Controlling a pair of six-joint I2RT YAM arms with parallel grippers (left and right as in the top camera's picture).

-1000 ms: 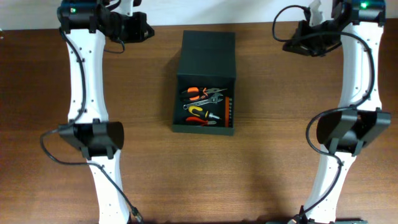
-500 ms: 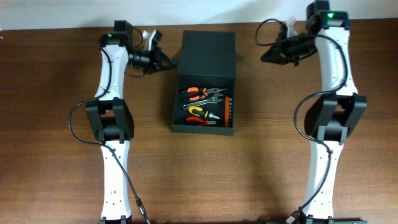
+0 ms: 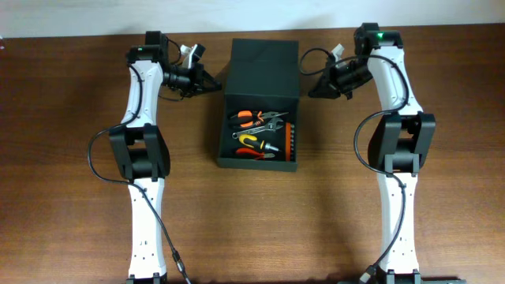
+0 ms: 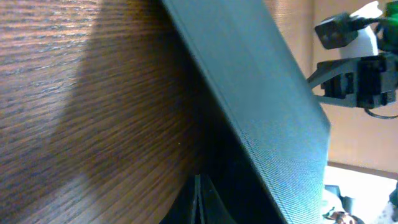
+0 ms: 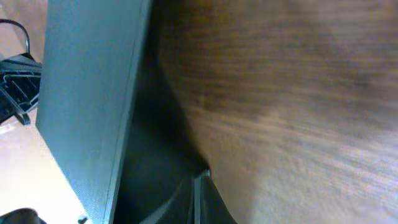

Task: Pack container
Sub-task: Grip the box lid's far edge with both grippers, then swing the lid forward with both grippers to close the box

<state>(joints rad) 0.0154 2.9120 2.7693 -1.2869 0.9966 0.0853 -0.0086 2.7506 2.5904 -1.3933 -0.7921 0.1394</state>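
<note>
Overhead view: even, bright light, sharp focus. Wrist views: blurred table (image 4: 74,124) grain, dark shadow beside the container (image 4: 261,93).

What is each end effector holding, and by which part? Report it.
Nothing. The left end effector and right end effector are shut and empty, on either side of the container's open lid.

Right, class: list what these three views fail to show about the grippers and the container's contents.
1. Left gripper: open or shut; overhead too small, wrist view cuts it off.
2. Right gripper: the same.
3. Tools in the container: count; overhead too small, wrist views show only its outside.
</note>
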